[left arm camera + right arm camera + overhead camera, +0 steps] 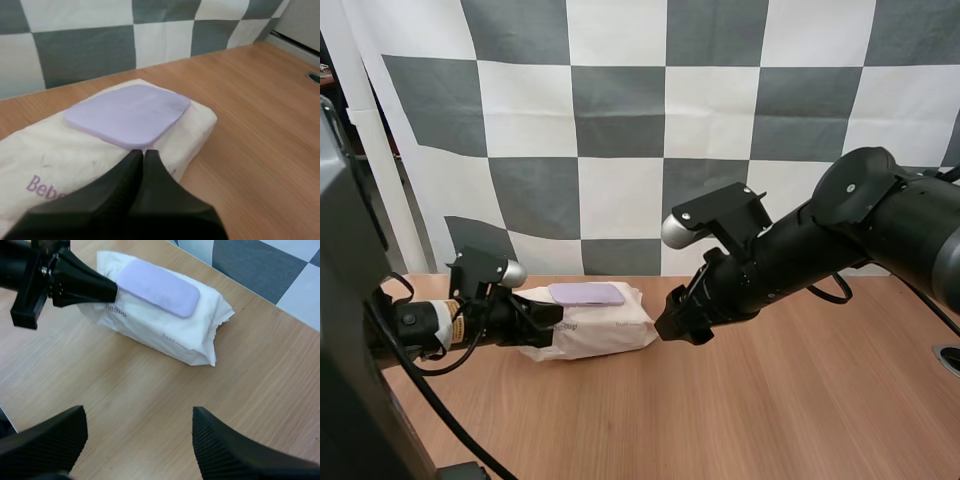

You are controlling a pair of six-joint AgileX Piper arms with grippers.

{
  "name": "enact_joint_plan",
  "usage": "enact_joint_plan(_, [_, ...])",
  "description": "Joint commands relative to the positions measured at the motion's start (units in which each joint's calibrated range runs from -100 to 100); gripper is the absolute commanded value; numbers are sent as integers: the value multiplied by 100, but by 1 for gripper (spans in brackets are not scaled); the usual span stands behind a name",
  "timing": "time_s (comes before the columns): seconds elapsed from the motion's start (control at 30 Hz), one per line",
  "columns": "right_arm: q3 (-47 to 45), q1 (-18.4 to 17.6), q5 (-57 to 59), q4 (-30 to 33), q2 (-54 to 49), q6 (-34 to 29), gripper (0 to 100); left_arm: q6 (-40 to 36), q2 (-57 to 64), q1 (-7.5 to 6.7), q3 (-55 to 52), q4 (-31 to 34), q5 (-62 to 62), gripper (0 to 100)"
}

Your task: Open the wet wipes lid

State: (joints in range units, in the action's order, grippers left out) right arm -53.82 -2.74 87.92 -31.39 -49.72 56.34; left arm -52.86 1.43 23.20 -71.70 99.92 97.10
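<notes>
Lying in the lower left of the high view, the pack of wet wipes [610,332] sits flat on the wooden table [790,400]. Its lilac lid [587,294] faces up and lies flat on the pack. Left gripper [550,320]: fingers pressed together into one dark wedge, tip at the lid's near edge, over the wrapper. Right gripper [672,326]: low at frame centre, near the pack's right end, apart from it. Its fingers [220,450] are spread wide over bare table.
</notes>
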Motion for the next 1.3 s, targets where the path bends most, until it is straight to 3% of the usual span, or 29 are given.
enact_joint_plan(0.0, [-6, -3, -125, -4, -1, 93, 100, 209, 0, -264, -235, 8, -268, 0])
enact_joint_plan(0.13, [-6, -3, -252, -93, -1, 766, 100, 167, 0, -654, -341, 8, -574, 0])
enact_joint_plan(0.3, [-6, -23, -218, -375, 175, 1764, 100, 143, 0, -854, -341, 8, -574, 0])
enact_joint_plan(0.43, [-6, -179, -233, -379, 737, 2631, 100, 105, 0, -908, -341, 8, -574, 0])
enact_joint_plan(0.53, [-6, -336, -881, -179, 1058, 2883, 100, 79, 0, -927, -341, 8, -574, 0])
enact_joint_plan(0.9, [-6, -979, -3182, 1164, 1519, 3347, 100, -11, 0, -950, -341, 8, -166, 0])
enact_joint_plan(1.27, [-6, -997, -4285, 1198, 2294, 3456, 100, 46, 0, -950, -627, 8, -182, 0])
